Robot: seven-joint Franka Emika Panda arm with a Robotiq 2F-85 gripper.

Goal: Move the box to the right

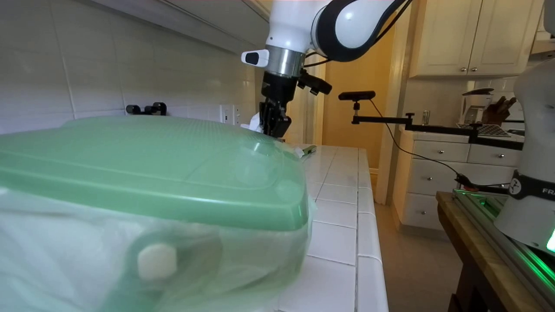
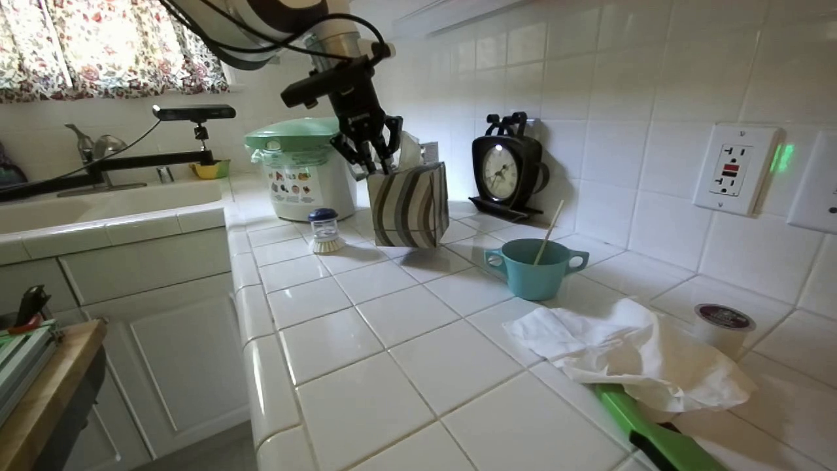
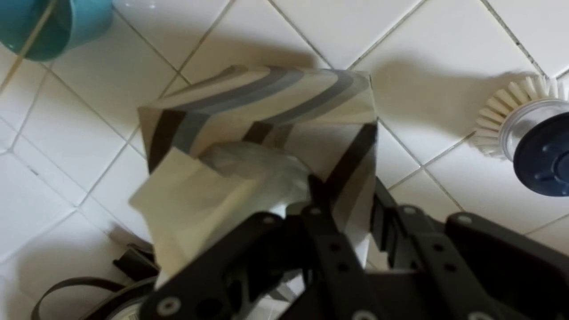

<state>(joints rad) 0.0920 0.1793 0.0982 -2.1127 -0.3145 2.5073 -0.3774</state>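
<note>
- Box [image 2: 407, 208], striped in brown, grey and cream, is directly under the pincer [image 2: 379, 169], slightly tilted; whether its base touches the counter [image 2: 353, 392], I cannot tell.
- The pincer points down, clamped on the box near one upper edge; in the wrist view one finger [image 3: 326, 222] is at the top opening, its mate outside the side wall.
- White tissue [image 3: 186, 209] pokes out of the box just beside the pincer.
- Below the pincer, near the box, a brush [image 2: 325, 230] stands on its bristles.
- Toward the wall from the pincer stands a black-framed clock [image 2: 503, 173].
- Beyond the pincer, in an exterior view, is the green-lidded tub [image 2: 304, 186].
- Opposite the tub, across the pincer, sits a turquoise cup [image 2: 533, 278] holding a thin stick [image 2: 548, 232].
- Farther that way from the pincer lies crumpled white paper [image 2: 621, 347].
</note>
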